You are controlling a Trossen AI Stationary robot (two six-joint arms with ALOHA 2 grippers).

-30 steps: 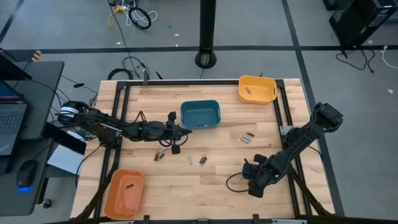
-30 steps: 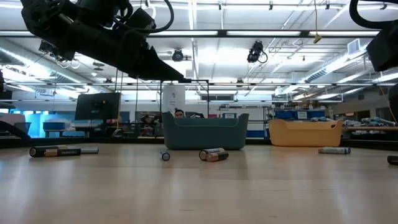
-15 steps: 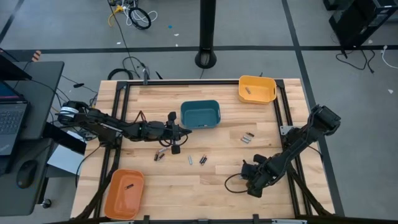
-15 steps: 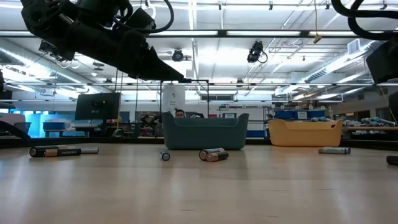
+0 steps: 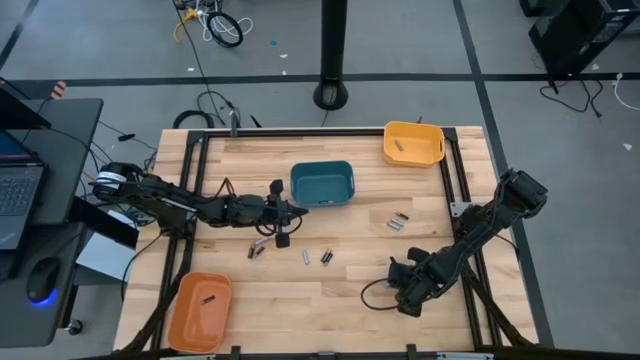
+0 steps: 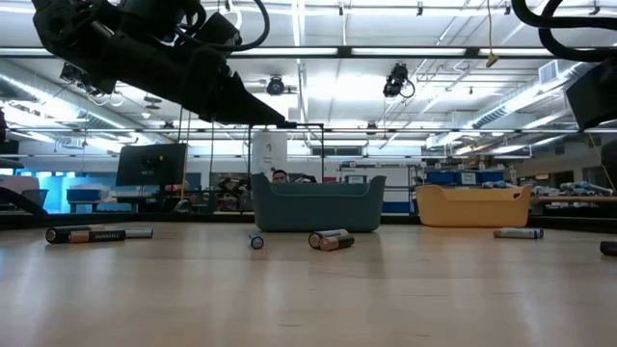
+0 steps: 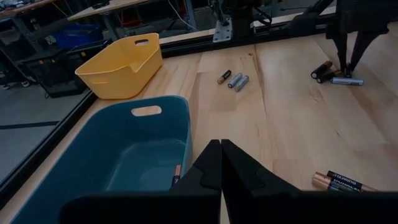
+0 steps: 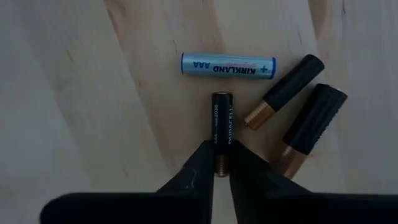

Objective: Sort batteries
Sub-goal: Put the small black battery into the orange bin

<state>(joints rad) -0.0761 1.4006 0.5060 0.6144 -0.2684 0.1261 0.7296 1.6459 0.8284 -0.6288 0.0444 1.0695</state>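
Several small batteries lie on their sides on the wooden table [image 5: 340, 290]. In the right wrist view a black Duracell battery [image 8: 222, 121] lies beside a blue battery [image 8: 227, 65] and two black ones [image 8: 283, 90]. My right gripper [image 8: 219, 167], near the table's front right [image 5: 405, 288], is shut on the Duracell battery. My left gripper [image 7: 219, 152] hangs shut on nothing beside the teal bin [image 5: 322, 183], [image 7: 134, 149]. My right gripper pinches the black battery's copper-coloured end [image 8: 219, 163] between its two fingertips. The fingers come from above, pointing down, one on each side of the battery. The battery lies flat on the table.
A yellow bin [image 5: 413, 143] at the far right and an orange bin [image 5: 200, 308] at the near left each hold a battery. More batteries lie mid-table [image 5: 398, 221], [image 5: 316, 258], [image 5: 256, 250]. The frame's rails [image 5: 455, 180] run along the table's sides.
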